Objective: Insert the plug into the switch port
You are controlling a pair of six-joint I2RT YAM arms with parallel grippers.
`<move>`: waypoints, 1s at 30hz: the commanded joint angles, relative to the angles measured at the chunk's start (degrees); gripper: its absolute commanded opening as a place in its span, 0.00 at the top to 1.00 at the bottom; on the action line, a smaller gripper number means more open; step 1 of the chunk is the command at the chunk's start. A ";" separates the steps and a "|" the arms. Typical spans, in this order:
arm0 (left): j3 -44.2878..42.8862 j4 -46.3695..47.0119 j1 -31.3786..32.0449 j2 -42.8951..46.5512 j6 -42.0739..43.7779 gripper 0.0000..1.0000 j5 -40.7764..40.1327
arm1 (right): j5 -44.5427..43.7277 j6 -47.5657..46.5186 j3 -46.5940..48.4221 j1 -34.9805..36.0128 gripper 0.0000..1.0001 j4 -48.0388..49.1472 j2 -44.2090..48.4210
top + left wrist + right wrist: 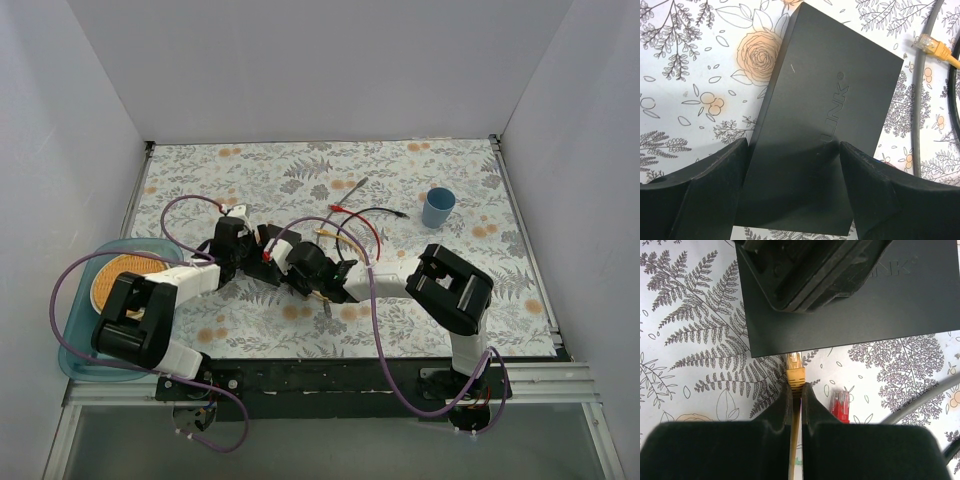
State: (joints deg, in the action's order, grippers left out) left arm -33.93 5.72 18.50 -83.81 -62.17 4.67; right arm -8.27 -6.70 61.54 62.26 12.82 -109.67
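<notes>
The switch is a flat matte-black box (825,125) lying on the floral table. My left gripper (794,150) straddles its near end, with a finger (715,190) against each side. My right gripper (796,387) is shut on a yellow plug (795,371) and its yellow cable. The plug's clear tip touches the lower edge of the box (890,315). The ports themselves are hidden from view. In the top view the left gripper (243,245) and the right gripper (287,263) meet at the table's middle.
A loose red plug (840,405) lies just right of my right fingers, with a grey cable (920,400) beyond it. Another yellow plug (935,47) and a grey cable (917,100) lie right of the box. A blue cup (437,207) stands back right. A teal tray (85,350) holding an orange plate sits left.
</notes>
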 commanded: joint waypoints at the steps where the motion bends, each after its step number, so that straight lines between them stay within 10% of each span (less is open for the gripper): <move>1: 2.21 -8.79 6.90 2.77 -8.67 0.28 23.82 | 6.08 0.63 5.88 0.76 0.99 21.20 -1.25; 16: 0.63 -14.06 6.90 6.64 -10.95 0.02 8.88 | 4.58 0.81 -6.86 0.76 0.87 19.35 5.51; 24: -2.27 -19.33 6.64 8.84 -11.83 0.02 -3.16 | 1.60 -1.12 -11.09 0.76 0.35 15.93 10.61; 30: -4.12 -21.00 6.46 8.58 -12.71 0.02 -7.39 | -3.32 -2.97 -13.72 0.50 0.20 13.99 15.88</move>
State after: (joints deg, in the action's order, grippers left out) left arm -35.48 -12.10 24.62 -76.82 -72.97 0.40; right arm -7.60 -8.08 48.84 62.65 23.31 -98.65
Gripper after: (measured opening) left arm 0.982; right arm 0.780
